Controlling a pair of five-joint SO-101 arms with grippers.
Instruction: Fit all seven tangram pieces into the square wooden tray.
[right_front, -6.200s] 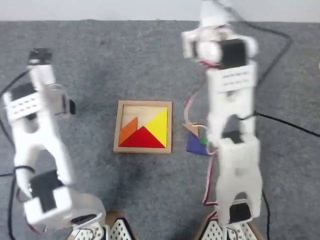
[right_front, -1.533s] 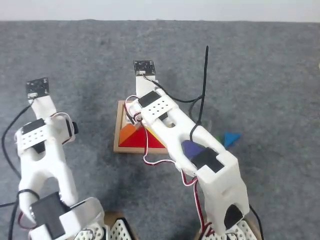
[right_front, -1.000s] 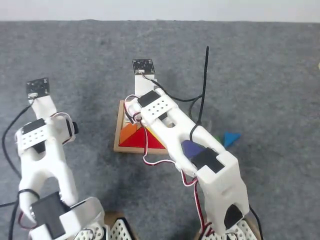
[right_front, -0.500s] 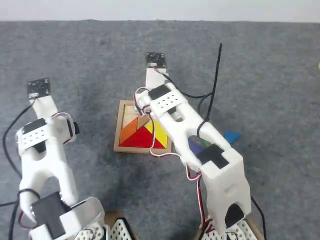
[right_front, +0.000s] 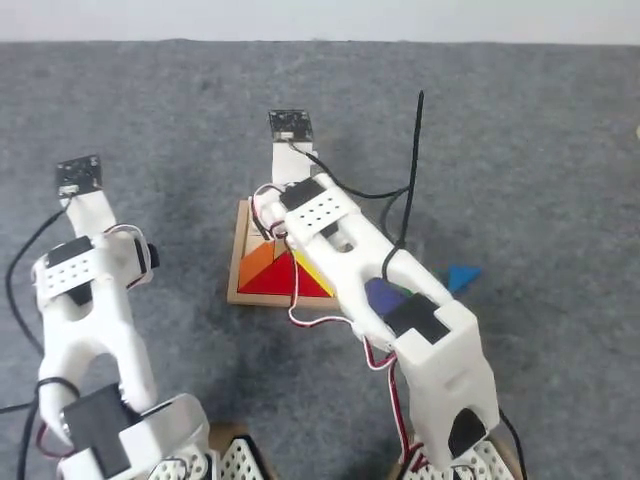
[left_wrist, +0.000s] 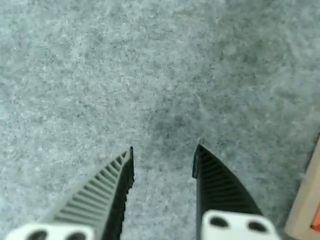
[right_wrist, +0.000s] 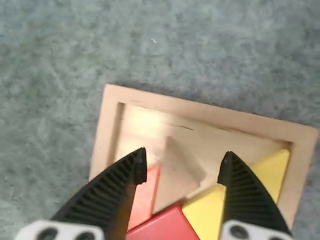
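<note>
1. The grey felt table surface (right_front: 540, 140) carries the square wooden tray (right_front: 236, 268) near its middle.
2. Your right arm (right_front: 350, 250) stretches over the tray, with the right gripper (right_wrist: 184, 155) spread apart above a pale wooden triangle (right_wrist: 177, 167).
3. Your left gripper (left_wrist: 165, 150) hangs parted over felt off the tray's left edge.
4. A red wooden triangle (right_front: 270, 282) sits at the tray's near edge. A small blue triangle (right_front: 462, 275) lies on the felt toward the surface's right edge.

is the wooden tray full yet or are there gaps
Not full: the tray has bare floor showing beside the red piece and yellow piece, and a blue piece lies outside on the mat.
</note>
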